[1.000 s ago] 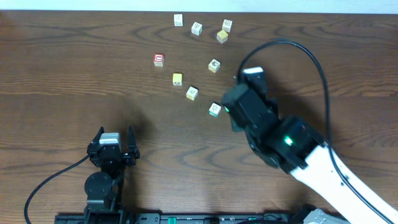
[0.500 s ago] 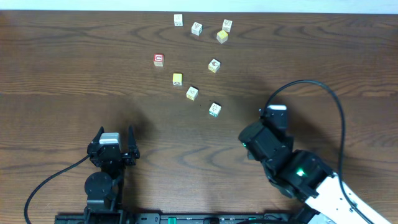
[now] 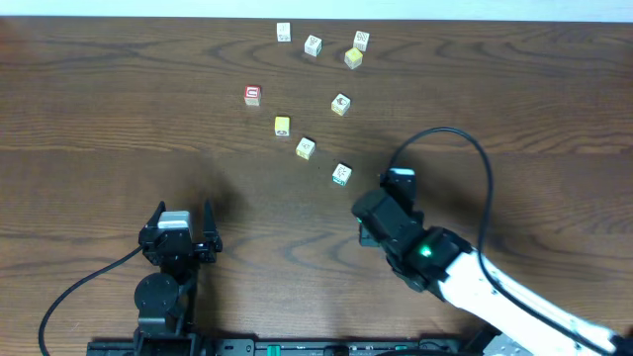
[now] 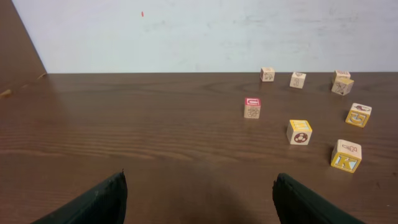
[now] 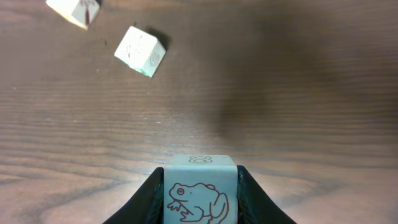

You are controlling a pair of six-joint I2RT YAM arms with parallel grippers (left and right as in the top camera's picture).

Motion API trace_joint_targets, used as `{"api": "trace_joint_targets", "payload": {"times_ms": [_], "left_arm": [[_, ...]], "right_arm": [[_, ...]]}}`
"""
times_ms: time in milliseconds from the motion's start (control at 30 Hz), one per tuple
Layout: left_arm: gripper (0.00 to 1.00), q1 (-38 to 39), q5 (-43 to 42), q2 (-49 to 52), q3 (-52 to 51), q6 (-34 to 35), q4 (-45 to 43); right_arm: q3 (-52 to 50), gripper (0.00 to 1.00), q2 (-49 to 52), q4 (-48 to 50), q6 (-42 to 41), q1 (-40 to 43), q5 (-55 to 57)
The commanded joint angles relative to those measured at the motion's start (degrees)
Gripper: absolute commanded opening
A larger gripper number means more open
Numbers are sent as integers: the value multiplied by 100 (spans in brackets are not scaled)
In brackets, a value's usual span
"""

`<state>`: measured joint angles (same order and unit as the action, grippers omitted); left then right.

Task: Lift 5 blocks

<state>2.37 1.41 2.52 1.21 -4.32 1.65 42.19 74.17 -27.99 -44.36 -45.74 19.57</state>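
Dark wood worktop from above: blocks lie scattered. Left wrist cam: left claw gapes, empty. Right wrist cam: right claw clamps a frog block (looks airborne), so I'd say one lift underway, more to go.

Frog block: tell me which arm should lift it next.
Right. The right claw is shut on the frog block, as the right wrist view shows. The left claw is open and empty, with the loose blocks well ahead of it.
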Motion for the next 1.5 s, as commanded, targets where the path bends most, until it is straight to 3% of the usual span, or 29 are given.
{"api": "trace_joint_targets", "payload": {"times_ms": [0, 633, 1333, 1467], "left_arm": [[75, 22, 68, -9, -98, 48, 240], [75, 22, 68, -9, -98, 48, 238], [75, 22, 70, -9, -98, 48, 240], [76, 22, 68, -9, -98, 48, 238]], "right_arm": [[-52, 6, 415, 197, -103, -22, -225], [-52, 11, 1292, 809, 575, 280, -315], [-52, 12, 2024, 1115, 588, 481, -643], [-52, 20, 2022, 1134, 588, 481, -645]]}}
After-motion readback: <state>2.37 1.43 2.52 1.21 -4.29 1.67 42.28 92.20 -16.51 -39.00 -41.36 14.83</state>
